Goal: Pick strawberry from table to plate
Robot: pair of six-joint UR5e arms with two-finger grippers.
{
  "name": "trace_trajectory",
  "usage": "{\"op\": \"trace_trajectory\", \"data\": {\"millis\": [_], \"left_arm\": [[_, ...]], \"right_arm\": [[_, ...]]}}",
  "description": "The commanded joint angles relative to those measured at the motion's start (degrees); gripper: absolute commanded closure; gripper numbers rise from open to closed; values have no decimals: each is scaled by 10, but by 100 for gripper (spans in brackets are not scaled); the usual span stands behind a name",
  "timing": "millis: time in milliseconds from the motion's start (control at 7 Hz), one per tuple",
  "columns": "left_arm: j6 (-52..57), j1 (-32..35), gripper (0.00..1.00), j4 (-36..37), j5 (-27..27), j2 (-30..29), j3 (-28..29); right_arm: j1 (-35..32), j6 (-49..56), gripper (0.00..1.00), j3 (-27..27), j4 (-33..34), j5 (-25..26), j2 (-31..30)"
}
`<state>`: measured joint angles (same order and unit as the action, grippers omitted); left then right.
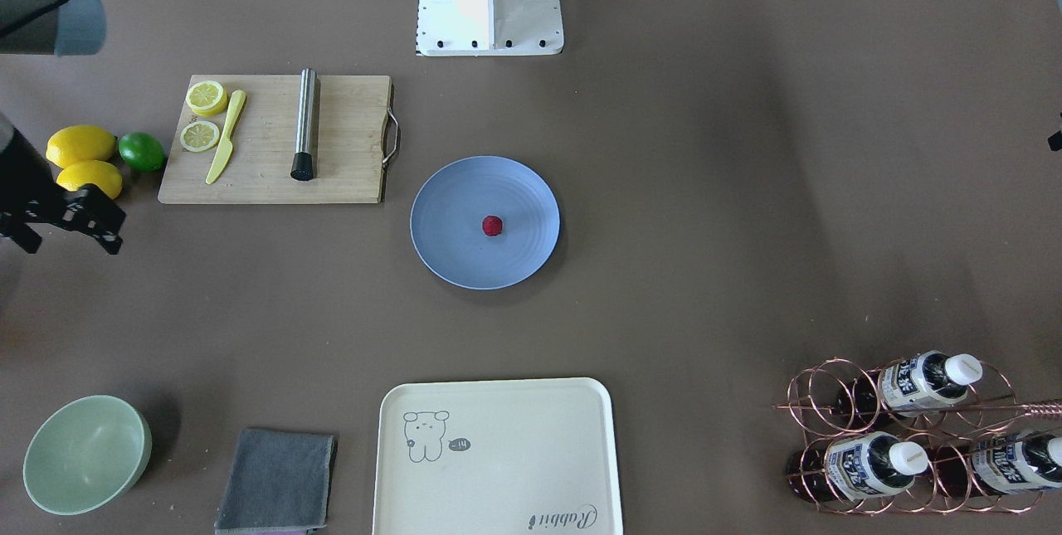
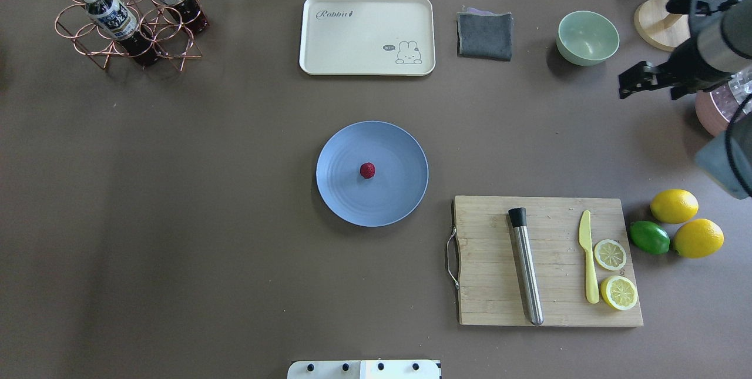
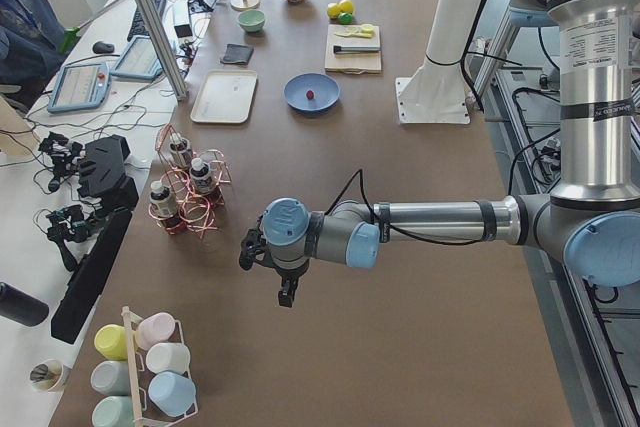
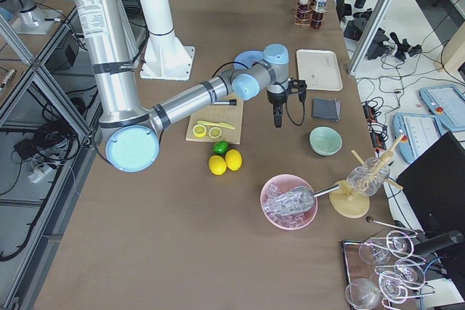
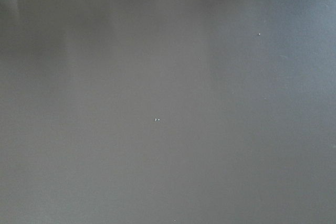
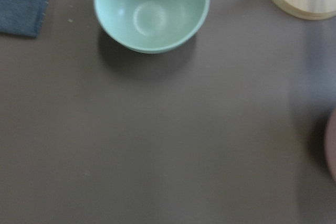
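The strawberry (image 2: 367,170) was already resting near the middle of the blue plate (image 2: 352,205), which sat at about the centre of the table (image 2: 205,191), so by my reading the placing was done and no grasp was left for you to make. Neither arm was near it. The right gripper (image 4: 277,117) hung out at the table's right end, pointing down over bare surface just beside the green bowl (image 2: 587,38), and from there the berry lay inward toward the table's middle and a little closer to the robot's base. The left gripper (image 3: 286,292) hovered over the opposite end, beyond the rack of bottles (image 2: 117,14), well apart from the plate. Of the two, the right one was the nearer, should you have needed to go back in. The berry was roundish, with no long axis to line the fingers up against. The right gripper was spread open, but you could not tell from these views whether the left one was spread or closed, and neither wrist view showed the fingers.
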<state>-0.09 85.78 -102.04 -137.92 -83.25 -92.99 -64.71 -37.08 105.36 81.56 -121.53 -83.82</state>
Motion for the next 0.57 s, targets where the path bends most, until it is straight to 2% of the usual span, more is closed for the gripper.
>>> {"op": "trace_trajectory", "data": {"millis": [0,143,286,429], "left_arm": [[0,0,2,0,-1,0,0],[0,0,2,0,-1,-1,0],[0,0,2,0,-1,0,0],[0,0,2,0,-1,0,0]], "right_arm": [[-132,249,0,-10,1,-40,-106],[-185,343,0,-61,0,-62,-116],[-229,442,0,-127,-2,-62,-110],[-260,490,0,-150,-1,-63,-113]]}}
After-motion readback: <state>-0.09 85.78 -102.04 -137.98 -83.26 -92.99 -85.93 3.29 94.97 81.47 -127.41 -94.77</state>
